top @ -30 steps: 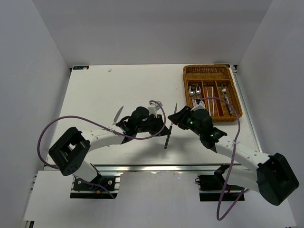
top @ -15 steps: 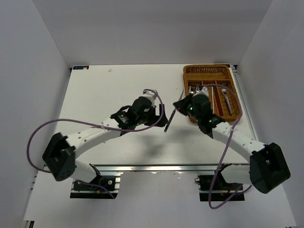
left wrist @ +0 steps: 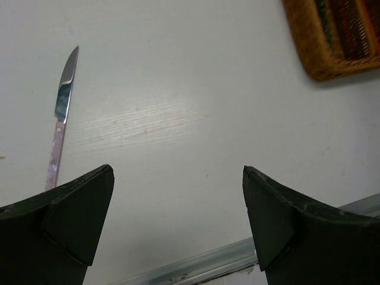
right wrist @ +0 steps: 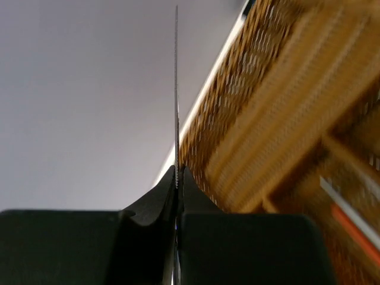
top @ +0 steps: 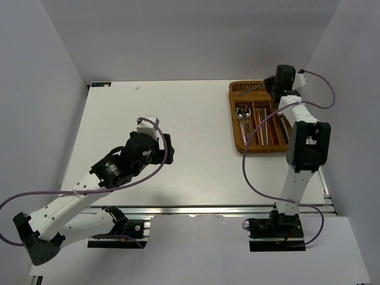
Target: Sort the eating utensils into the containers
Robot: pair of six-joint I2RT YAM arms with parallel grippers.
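Knife (right wrist: 176, 89) edge-on, clamped between fingers of right gripper (right wrist: 178, 178) over crosswise slot (top: 249, 95) of wicker tray (top: 261, 149), likely lined up to drop there, while left gripper (left wrist: 177, 172) hangs jaws apart over table (left wrist: 178, 89) beside pink-handled knife (left wrist: 62, 113), probably its next pick.

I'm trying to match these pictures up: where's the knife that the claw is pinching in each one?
Top external: the held knife is a thin sliver over the wicker tray's crosswise slot, upper right.
Left wrist: absent; the pink-handled knife on the table is another.
Right wrist: centre, edge-on, rising from the right claw.
Shared landmark: the wicker tray.
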